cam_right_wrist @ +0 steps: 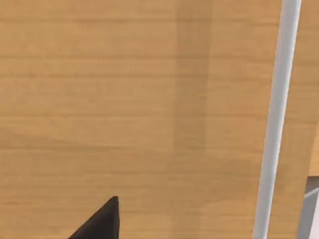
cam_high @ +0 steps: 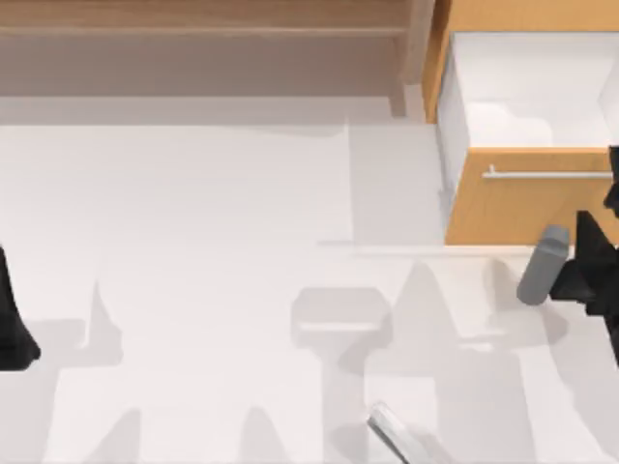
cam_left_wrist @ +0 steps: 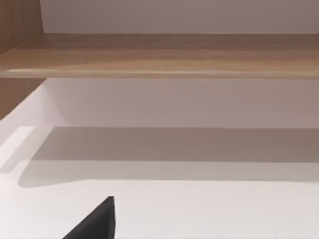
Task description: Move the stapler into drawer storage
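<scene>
On table: one stapler (cam_high: 392, 426), one open drawer (cam_high: 527, 208).

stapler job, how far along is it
Done: the drawer stands pulled open, white inside showing. In hand: the right claw sits by the drawer's handle. Left: the stapler lies on the table near the bottom edge, ungrasped. Left arm parked at left.

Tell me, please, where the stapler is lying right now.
In the top view the stapler lies on the table near the bottom edge, right of centre, well apart from the open drawer at the upper right.
</scene>
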